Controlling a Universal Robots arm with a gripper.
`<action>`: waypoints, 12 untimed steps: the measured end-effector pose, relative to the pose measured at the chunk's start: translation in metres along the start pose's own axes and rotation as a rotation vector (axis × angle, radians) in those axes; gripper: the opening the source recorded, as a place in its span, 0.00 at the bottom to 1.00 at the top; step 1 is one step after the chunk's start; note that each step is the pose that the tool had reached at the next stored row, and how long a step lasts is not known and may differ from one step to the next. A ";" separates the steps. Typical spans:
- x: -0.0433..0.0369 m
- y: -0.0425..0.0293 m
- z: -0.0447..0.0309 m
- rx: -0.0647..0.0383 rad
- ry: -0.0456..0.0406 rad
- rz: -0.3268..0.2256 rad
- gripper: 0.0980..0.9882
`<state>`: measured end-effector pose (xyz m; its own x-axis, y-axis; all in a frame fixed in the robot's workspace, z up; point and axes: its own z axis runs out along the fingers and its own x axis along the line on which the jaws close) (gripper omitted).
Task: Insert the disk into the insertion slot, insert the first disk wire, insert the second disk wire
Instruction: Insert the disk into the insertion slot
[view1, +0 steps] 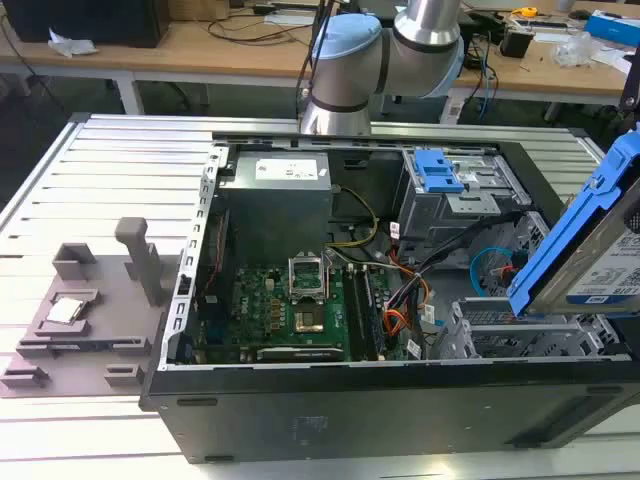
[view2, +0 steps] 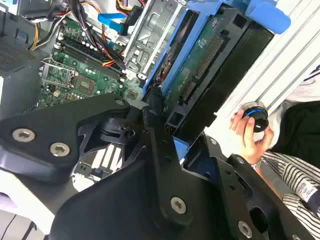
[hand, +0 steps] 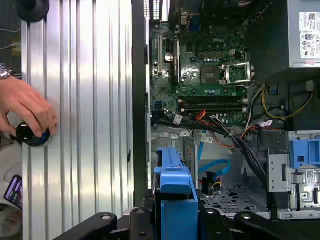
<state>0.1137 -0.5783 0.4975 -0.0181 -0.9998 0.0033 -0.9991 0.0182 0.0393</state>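
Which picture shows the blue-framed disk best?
The exterior view: the disk hangs tilted above the computer case at the exterior view's right, blue frame, silver body and white label visible. The second wrist view shows its green circuit-board underside; the first wrist view shows its blue frame end-on.

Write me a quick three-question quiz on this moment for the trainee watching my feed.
1. True or false: the disk already sits inside the insertion slot.
2. In the first wrist view, what does the person's hand rest on? A) a round black knob B) a screwdriver C) the disk
3. Fill in: the gripper is shut on the ____.

Key: 1 false, the disk is held tilted in the air, outside the slot; 2 A; 3 disk.
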 end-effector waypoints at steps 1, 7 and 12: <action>0.0001 0.0006 0.0009 0.000 -0.0001 0.000 0.30; 0.0001 0.0062 0.0131 0.000 -0.0001 0.000 0.30; -0.0020 0.0066 0.0171 0.000 0.0001 0.000 0.30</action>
<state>0.1064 -0.5762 0.4807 -0.0181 -0.9998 0.0034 -0.9991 0.0183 0.0393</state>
